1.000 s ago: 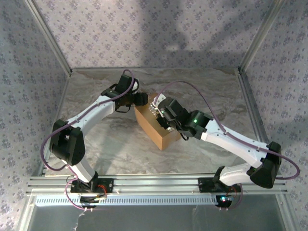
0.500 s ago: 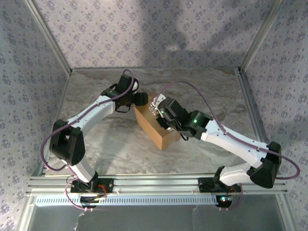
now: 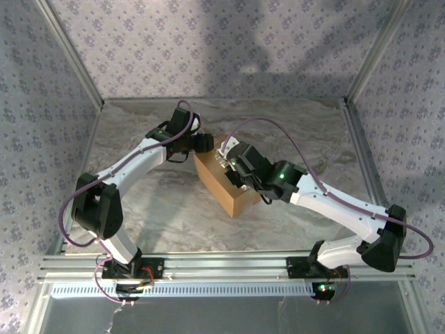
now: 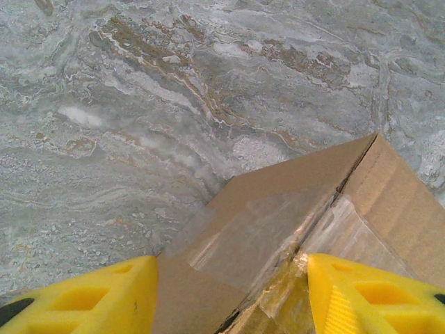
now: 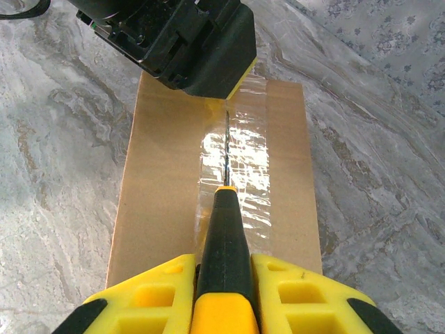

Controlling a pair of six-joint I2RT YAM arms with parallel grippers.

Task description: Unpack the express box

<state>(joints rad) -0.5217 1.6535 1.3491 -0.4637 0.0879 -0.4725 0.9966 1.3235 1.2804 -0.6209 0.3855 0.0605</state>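
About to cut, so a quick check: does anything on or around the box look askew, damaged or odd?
Nothing alarming. The express box sits diagonal on the table, flaps shut. Its clear tape is crinkled along the seam, where the right gripper's knife blade lies. The left gripper hovers part open at the box's end.

Diffuse, moderately bright overhead light. Broad soft shadows cross the floral-patterned back wall (image 3: 229, 42) and lie beside the arms on the grey marbled tabletop (image 3: 174, 223). White glare flares on the shiny clear tape (image 5: 233, 156) of the small brown cardboard express box (image 5: 156, 188). The black-and-yellow-handled knife (image 5: 224, 236) softens nearest the lens.
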